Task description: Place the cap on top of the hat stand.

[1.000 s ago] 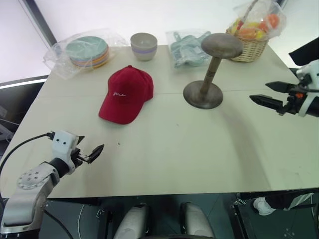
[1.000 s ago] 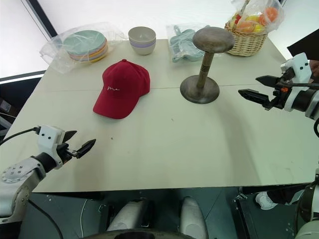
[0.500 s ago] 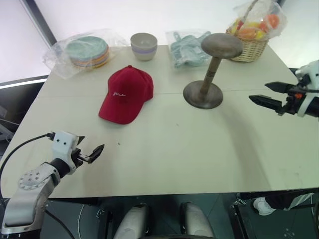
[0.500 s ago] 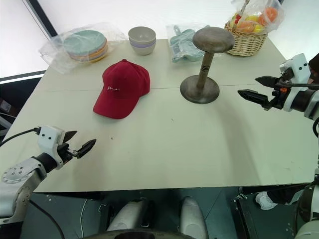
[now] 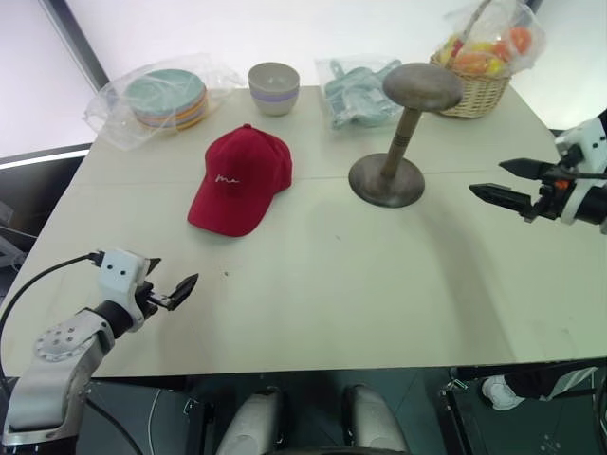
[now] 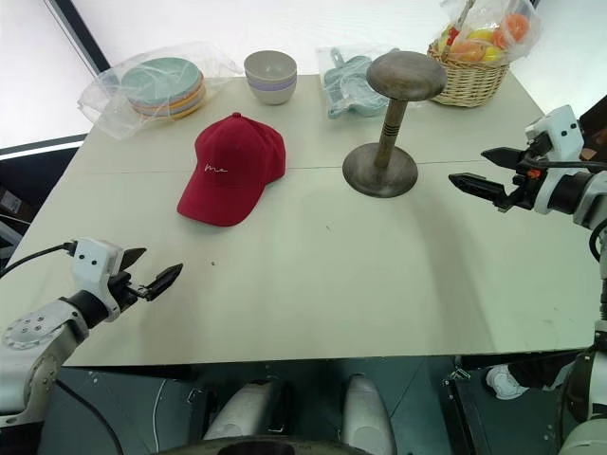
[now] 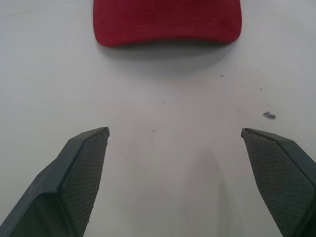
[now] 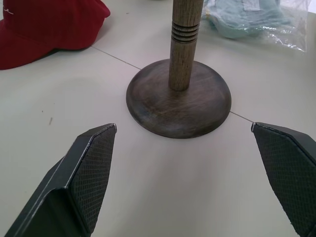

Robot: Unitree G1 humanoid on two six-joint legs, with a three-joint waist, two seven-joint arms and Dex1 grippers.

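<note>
The red cap [image 5: 242, 178] lies flat on the table, left of centre, with its brim toward me. To its right the brown wooden hat stand [image 5: 405, 133] is upright and its rounded top is bare. My left gripper [image 5: 176, 271] hovers open near the table's front left edge, well short of the cap. The left wrist view shows the cap brim [image 7: 168, 22] beyond its spread fingers [image 7: 81, 168]. My right gripper [image 5: 487, 177] is open to the right of the stand, pointing at it. In the right wrist view the stand's base [image 8: 177, 101] lies beyond its parted fingers [image 8: 91, 168].
Along the far edge stand bagged plates [image 5: 166, 95], stacked bowls [image 5: 273, 87], a bag of teal items [image 5: 356, 90] and a wicker basket of fruit [image 5: 479, 66]. The beige table [image 5: 332, 284] has open surface in front of the cap and stand.
</note>
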